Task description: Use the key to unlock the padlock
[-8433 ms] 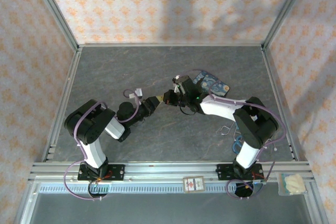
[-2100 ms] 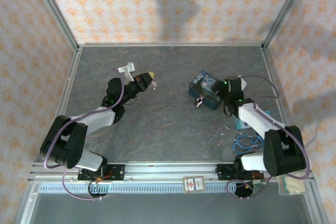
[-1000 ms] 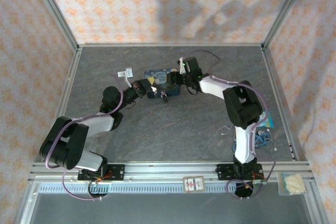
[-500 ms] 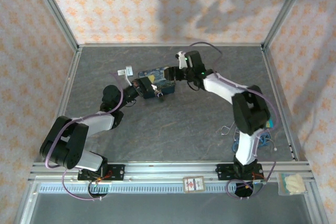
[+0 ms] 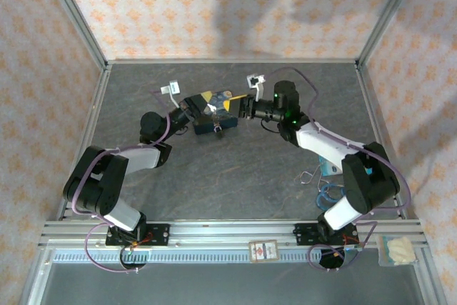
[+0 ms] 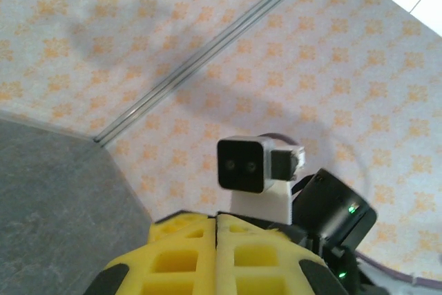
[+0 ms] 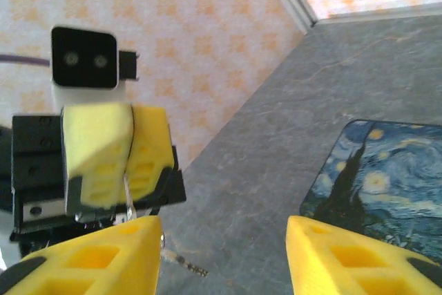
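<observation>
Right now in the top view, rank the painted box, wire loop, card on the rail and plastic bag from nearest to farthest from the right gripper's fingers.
1. painted box, just left of the right gripper.
2. wire loop, on the table towards the right arm's base.
3. card, on the near rail.
4. plastic bag, near right corner.

Starry blue-yellow box [image 7: 387, 170], yellow-padded right hand [image 7: 221, 229]
</observation>
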`<state>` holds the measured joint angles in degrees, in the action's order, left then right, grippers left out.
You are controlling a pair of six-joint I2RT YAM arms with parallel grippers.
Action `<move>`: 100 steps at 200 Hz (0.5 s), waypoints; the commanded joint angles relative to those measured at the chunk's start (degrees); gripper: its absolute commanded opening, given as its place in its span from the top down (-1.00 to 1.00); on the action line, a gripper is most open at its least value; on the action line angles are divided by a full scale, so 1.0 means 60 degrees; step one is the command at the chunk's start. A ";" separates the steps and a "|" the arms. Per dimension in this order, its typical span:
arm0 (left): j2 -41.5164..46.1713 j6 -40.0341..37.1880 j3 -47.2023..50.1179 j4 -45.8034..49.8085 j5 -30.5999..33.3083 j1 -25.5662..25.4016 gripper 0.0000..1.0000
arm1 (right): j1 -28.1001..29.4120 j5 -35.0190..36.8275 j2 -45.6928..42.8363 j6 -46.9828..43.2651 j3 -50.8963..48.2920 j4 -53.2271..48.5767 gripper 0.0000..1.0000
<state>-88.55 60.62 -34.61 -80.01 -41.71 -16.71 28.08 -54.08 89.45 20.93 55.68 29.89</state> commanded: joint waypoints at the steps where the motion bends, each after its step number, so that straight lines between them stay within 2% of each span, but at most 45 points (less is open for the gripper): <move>1: -0.0176 0.0576 -0.0065 -0.1245 -0.0064 0.0042 1.00 | 0.0287 -0.0954 0.0196 0.0890 0.0005 0.2080 0.22; 14: -0.0262 0.0730 -0.0025 -0.1475 -0.0036 0.0042 1.00 | 0.0435 -0.1005 0.0200 0.0983 -0.0050 0.2391 0.27; 52: -0.0485 0.0992 -0.0031 -0.1819 0.0038 -0.0085 1.00 | 0.0623 -0.0908 0.0135 0.1272 -0.0313 0.2967 0.21; 100: -0.0461 0.1039 -0.0048 -0.1882 0.0154 -0.0214 1.00 | 0.0770 -0.0904 0.0425 0.1471 -0.0357 0.3212 0.26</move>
<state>-91.42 66.22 -34.61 -86.02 -41.50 -17.37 32.12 -58.39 91.13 28.47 53.87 44.64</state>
